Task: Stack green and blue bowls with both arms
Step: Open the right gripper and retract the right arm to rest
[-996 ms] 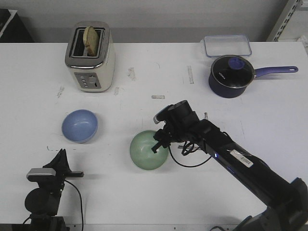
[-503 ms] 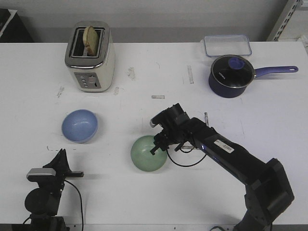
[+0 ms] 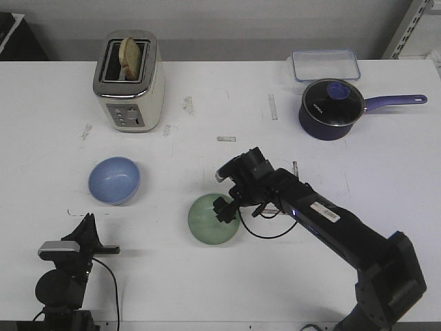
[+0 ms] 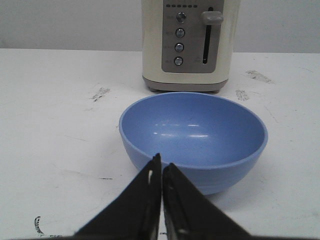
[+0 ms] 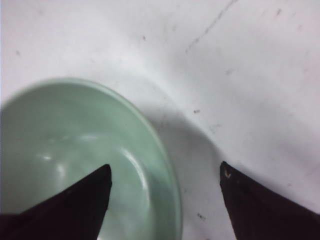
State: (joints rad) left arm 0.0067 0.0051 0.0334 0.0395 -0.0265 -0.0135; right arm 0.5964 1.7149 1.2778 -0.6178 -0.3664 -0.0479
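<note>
The pale green bowl [image 3: 210, 222] sits on the white table near the front middle. It also shows in the right wrist view [image 5: 60, 150]. My right gripper [image 3: 222, 207] [image 5: 165, 167] is open and low over the bowl's right rim, with one finger inside the bowl and the other outside it. The light blue bowl [image 3: 114, 180] stands upright to the left. In the left wrist view the blue bowl [image 4: 195, 130] is just ahead of my left gripper [image 4: 161, 165]. My left gripper [image 3: 88, 221] is shut and empty, near the table's front left edge.
A cream toaster [image 3: 129, 81] with a bread slice stands at the back left, behind the blue bowl [image 4: 190, 45]. A dark blue lidded saucepan [image 3: 331, 107] and a clear container [image 3: 325, 65] stand at the back right.
My right gripper has come down over the green bowl's right rim, and its arm has shifted a little. The left arm and the blue bowl have not moved.
</note>
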